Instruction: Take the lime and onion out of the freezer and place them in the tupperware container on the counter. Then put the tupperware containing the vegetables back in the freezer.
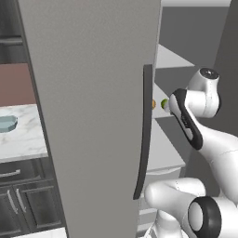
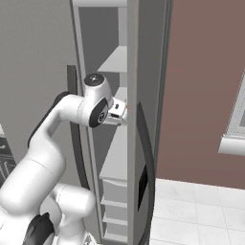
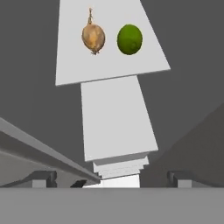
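The freezer door point(image 1: 93, 93) stands swung open, its dark curved handle point(image 1: 146, 130) facing me. In the hand view the orange-brown onion point(image 3: 93, 37) and the green lime point(image 3: 129, 39) lie side by side on a pale freezer shelf point(image 3: 109, 65), the lime on the right. My gripper point(image 3: 111, 180) is open and holds nothing, well short of both. Past the door's edge the onion point(image 1: 154, 104) and lime point(image 1: 164, 104) peek out beside my arm. The pale blue tupperware container point(image 1: 7, 123) rests on the marble counter point(image 1: 25, 137) at the far left.
My arm reaches into the freezer's narrow opening between the door edge point(image 2: 131, 119) and the cabinet side. More pale shelves point(image 3: 116, 127) step down below the one with the produce. Dark cabinets with silver handles point(image 1: 18, 200) sit under the counter.
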Motion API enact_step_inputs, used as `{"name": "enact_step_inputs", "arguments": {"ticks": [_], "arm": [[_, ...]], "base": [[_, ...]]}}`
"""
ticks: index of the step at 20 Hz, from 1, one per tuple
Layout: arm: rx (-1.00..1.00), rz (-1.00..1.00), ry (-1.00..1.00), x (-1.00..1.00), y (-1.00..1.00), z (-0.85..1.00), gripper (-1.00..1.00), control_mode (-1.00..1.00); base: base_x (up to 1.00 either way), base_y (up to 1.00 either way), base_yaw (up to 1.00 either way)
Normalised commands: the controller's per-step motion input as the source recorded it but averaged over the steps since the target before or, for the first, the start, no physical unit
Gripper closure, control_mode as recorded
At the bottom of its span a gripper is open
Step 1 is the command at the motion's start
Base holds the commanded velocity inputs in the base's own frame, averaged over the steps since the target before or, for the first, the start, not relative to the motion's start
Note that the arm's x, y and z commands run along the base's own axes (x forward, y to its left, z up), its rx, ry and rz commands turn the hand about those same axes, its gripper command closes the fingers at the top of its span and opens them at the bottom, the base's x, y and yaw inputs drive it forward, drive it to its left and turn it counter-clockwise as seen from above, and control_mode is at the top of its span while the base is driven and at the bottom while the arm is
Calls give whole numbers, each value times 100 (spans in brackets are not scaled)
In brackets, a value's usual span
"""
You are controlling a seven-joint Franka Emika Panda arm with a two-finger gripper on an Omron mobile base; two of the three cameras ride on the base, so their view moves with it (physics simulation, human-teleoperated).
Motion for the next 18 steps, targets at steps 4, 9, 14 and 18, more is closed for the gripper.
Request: {"name": "enact_step_inputs", "arguments": {"ticks": [4,9,14,18], "arm": [[0,4,-12,23,-1,-5,-100,-100],[0,0,-2,27,-17,0,-100,-100],[0,0,0,40,-21,-1,-100,-100],[0,0,0,47,-14,-11,-100,-100]], "base": [[0,0,0],[0,0,0],[0,0,0],[0,0,0]]}}
